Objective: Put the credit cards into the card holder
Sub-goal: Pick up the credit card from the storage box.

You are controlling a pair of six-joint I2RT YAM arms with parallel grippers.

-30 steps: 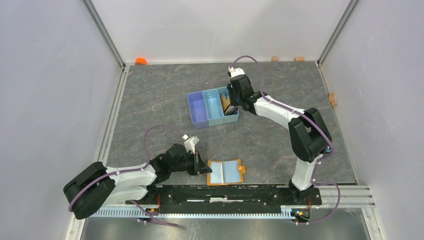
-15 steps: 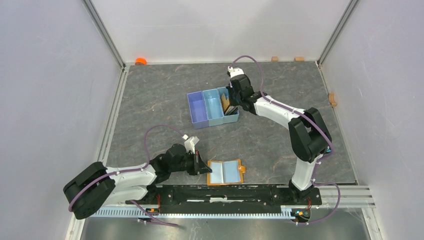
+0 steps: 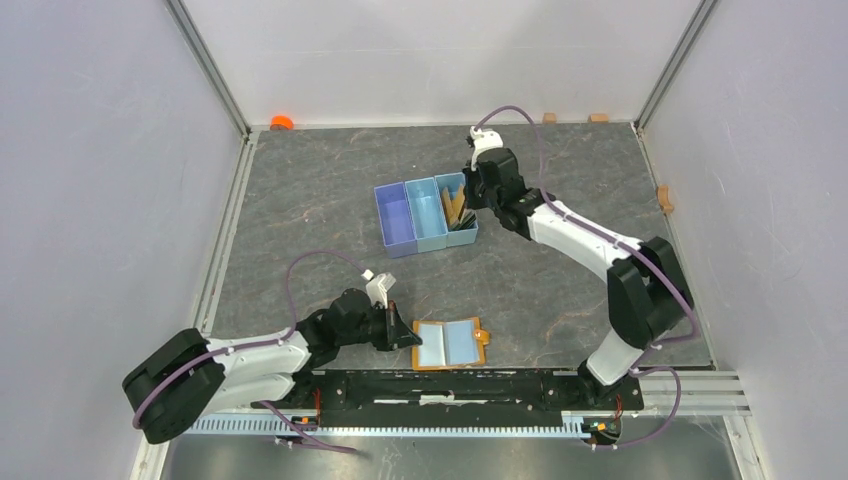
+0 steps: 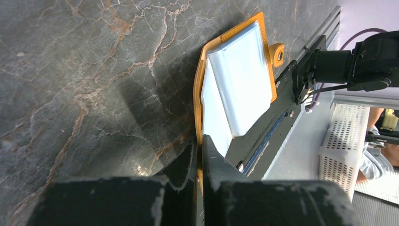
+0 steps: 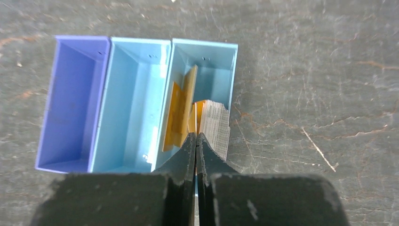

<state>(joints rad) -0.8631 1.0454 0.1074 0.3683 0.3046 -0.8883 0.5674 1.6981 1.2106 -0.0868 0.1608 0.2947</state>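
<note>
The credit cards (image 5: 181, 113) stand in the 3 o'clock compartment of the blue tray (image 5: 70, 99), with the right gripper (image 5: 195, 136) pinched together, perhaps on one, while the card holder (image 3: 450, 343) lies open and unfilled at 6 o'clock, the closed left gripper (image 4: 199, 143) at its 9 o'clock edge.

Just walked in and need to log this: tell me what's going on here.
The right gripper is closed over the right-hand compartment of the blue tray, apparently pinching the top edge of one of the credit cards standing in it. The left gripper is shut, its tips at the left edge of the card holder, which lies open near the arm bases, seemingly steadying it. I can see no card in the holder yet.
</note>
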